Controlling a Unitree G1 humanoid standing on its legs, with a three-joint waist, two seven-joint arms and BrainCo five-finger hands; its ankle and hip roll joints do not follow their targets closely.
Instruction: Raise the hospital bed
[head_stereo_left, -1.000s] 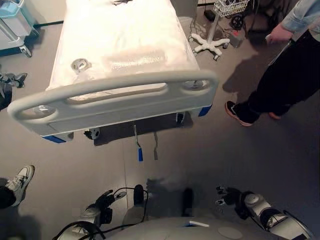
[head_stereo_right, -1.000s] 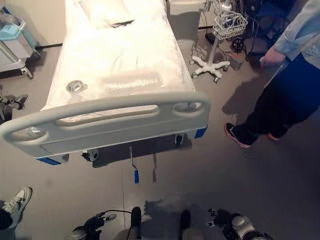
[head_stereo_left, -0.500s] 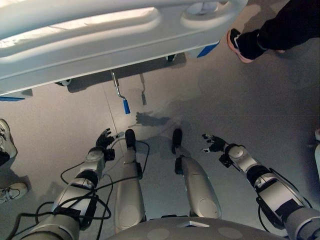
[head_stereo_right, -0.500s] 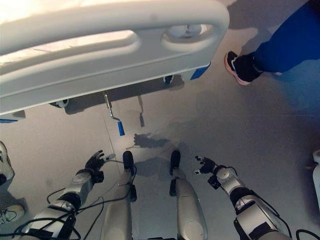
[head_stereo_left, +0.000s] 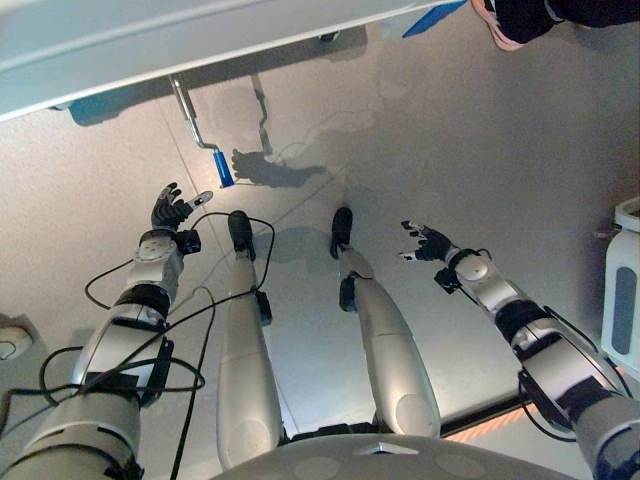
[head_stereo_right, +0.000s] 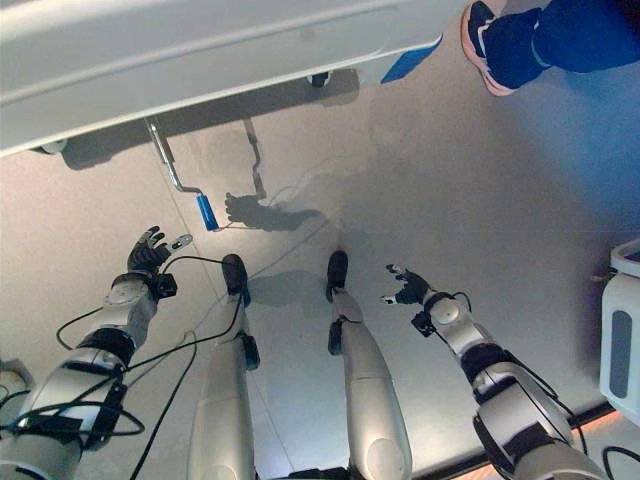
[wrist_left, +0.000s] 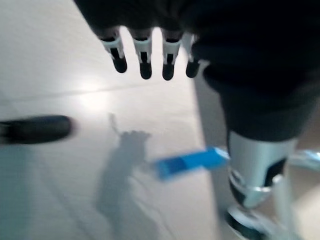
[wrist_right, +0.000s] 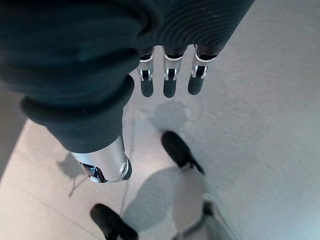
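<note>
The hospital bed's grey footboard (head_stereo_left: 150, 40) runs along the top of both eye views. Under it a metal crank (head_stereo_left: 187, 105) hangs down and ends in a blue handle (head_stereo_left: 222, 169) just above the floor. My left hand (head_stereo_left: 167, 211) hovers low, a short way below and to the left of that handle, fingers straight and holding nothing. In the left wrist view the blue handle (wrist_left: 190, 161) lies past the fingers (wrist_left: 145, 57), apart from them. My right hand (head_stereo_left: 428, 243) is spread open over bare floor to the right.
A person's shoe (head_stereo_right: 483, 45) and dark trouser leg stand at the top right by the bed's blue corner (head_stereo_right: 410, 62). The crank's shadow lies on the floor beside it. A white bin (head_stereo_left: 622, 290) sits at the right edge.
The camera has tilted further down, so the bed has slid toward the top. My left hand has come closer to the blue crank handle. The right hand stays open.
</note>
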